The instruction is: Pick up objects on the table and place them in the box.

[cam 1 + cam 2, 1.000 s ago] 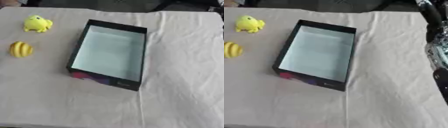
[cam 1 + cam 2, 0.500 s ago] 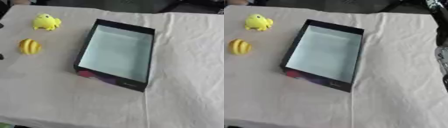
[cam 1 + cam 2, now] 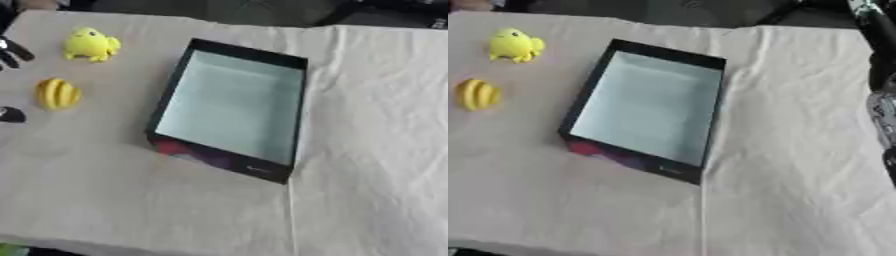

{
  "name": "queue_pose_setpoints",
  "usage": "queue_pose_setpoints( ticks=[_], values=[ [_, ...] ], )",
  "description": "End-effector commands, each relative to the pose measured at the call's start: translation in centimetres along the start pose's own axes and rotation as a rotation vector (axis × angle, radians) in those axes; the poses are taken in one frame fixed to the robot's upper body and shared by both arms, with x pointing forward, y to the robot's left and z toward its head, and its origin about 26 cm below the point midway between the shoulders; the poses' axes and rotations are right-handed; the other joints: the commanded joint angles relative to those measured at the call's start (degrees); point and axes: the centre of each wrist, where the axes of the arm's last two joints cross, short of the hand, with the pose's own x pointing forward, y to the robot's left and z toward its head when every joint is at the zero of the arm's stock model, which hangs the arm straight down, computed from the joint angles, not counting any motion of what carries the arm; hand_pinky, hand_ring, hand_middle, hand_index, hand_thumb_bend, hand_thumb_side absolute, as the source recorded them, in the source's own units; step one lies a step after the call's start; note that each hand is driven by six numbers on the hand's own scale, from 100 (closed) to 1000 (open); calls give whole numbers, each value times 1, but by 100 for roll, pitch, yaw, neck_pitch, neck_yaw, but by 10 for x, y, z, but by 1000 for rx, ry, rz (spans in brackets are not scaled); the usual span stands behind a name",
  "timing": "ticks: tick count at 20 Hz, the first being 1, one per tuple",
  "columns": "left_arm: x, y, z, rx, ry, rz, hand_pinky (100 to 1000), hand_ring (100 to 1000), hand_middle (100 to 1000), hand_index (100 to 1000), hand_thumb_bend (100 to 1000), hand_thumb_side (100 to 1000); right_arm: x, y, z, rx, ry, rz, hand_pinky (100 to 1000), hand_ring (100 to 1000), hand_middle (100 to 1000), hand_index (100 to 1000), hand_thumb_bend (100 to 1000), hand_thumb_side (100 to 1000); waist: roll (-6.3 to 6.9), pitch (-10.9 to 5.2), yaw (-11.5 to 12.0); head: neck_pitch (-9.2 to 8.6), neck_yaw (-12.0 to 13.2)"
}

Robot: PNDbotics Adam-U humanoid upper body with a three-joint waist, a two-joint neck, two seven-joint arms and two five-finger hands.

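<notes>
A black box [image 3: 220,158] with a pale inside stands open in the middle of the table, and I see nothing in it. Left of it lie two yellow things: a small toy animal [image 3: 90,45] at the back and a ridged rounded piece [image 3: 57,93] nearer me. Parts of my left hand [image 3: 12,51] show at the left edge, one dark tip above the ridged piece and another [image 3: 10,115] below it. They stand spread wide apart and hold nothing. My right arm [image 3: 880,75] runs down the right edge in the right eye view, and its hand is out of sight.
A wrinkled cream cloth [image 3: 367,150] covers the whole table. Its far edge runs along the top of the view, with dark shapes behind it. A broad stretch of cloth lies to the right of the box and in front of it.
The camera has shifted, so the box and toys sit a little further right in the picture. Dark parts of my left hand have come into view at the left edge beside the ridged piece.
</notes>
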Motion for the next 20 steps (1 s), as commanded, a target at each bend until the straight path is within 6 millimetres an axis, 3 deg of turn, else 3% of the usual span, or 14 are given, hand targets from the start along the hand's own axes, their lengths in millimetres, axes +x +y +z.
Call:
queue_pose_setpoints(
  ticks=[1, 11, 20],
  values=[
    [7, 15, 2, 24, -7, -32, 779, 799, 807, 875, 654, 344, 11, 1, -3, 12, -37, 6, 925, 850, 859, 878, 564, 495, 20, -110, -11, 38, -13],
    [-5, 22, -8, -3, 71, -19, 775, 790, 791, 862, 527, 306, 11, 3, -3, 22, -38, 10, 925, 848, 857, 878, 562, 497, 44, -72, -62, 38, -11],
    [-13, 18, -10, -39, 92, 8, 767, 783, 783, 847, 507, 284, 15, 5, -3, 28, -47, 9, 925, 848, 856, 879, 562, 499, 18, 18, -111, 38, -81]
  ],
)
